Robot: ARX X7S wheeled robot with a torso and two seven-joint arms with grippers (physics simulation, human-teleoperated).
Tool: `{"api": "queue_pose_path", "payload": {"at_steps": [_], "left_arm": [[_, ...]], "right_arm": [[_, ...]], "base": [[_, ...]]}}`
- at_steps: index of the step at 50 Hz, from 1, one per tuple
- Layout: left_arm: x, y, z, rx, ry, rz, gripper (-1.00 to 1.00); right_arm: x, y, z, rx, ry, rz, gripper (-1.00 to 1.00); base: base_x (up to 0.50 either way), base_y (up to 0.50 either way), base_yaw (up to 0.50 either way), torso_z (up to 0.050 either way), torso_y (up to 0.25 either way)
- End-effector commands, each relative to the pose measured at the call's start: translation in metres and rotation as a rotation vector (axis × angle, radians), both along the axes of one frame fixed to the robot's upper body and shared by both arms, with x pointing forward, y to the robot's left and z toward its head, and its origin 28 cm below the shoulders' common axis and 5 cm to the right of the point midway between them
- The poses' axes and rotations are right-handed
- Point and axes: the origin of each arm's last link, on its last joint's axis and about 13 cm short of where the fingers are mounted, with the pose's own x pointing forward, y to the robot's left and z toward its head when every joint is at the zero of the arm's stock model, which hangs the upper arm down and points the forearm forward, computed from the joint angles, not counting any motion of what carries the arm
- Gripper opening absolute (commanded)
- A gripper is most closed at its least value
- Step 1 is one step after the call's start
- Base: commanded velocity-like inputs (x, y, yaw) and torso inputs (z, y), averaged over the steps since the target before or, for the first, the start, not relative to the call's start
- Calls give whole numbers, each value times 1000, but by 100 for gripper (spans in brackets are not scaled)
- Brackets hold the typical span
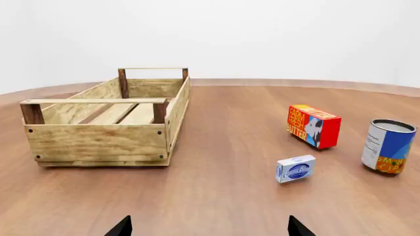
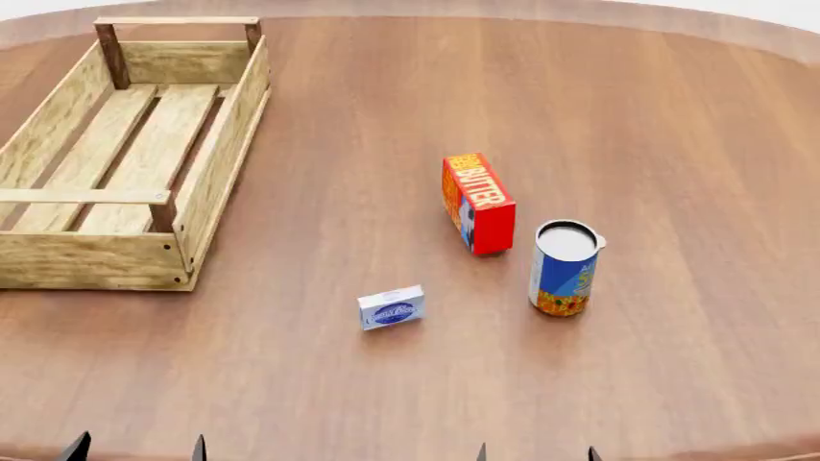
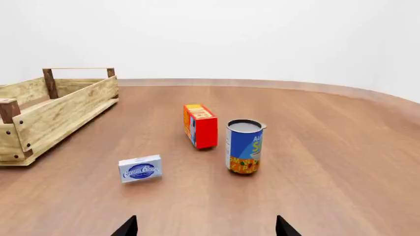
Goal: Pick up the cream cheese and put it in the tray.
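Bare table (image 2: pixel 321 384) surrounds cream cheese (image 2: pixel 391 308); butter box (image 2: pixel 478 203) stands apart.

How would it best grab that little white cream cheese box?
Probably from above, jaws closing across the thin faces of the cream cheese. It stands on a long edge with its logo face toward the robot, and the table around it is bare; the butter and can stand well apart.

On the one wooden table (image 2: pixel 666 115) stand four things in all: one cream cheese (image 2: pixel 391 308) box, one butter box (image 2: pixel 478 203), one can (image 2: pixel 564 267) and one tray (image 2: pixel 77 259). Two grippers show, each as a pair of dark fingertips: the left gripper (image 2: pixel 136 448) and the right gripper (image 2: pixel 536 453)
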Motion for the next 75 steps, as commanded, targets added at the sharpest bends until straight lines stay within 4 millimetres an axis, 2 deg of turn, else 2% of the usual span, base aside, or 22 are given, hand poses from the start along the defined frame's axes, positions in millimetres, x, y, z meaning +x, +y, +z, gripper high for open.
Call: {"api": "queue_pose_path", "payload": {"at_steps": [1,15,48,75], "left_arm": [[1,0,0,-4,-4,1,100],[0,0,2,-8,-19,-3,100],[-3,-1,4,-7,-44,-33,100],[-3,-1,4,3,-51,-33,100]], "right_arm": [[1,0,0,8,3,-2,100],[1,1,-1,-25,-2,18,100],[0,2,0,-28,-13,30,100],[0,3,-1,-24,-6,32,100]], "base": [[0,0,0,0,0],[0,121,0,0,0],[239,468,0,0,0],[317,456,0,50,21]]}}
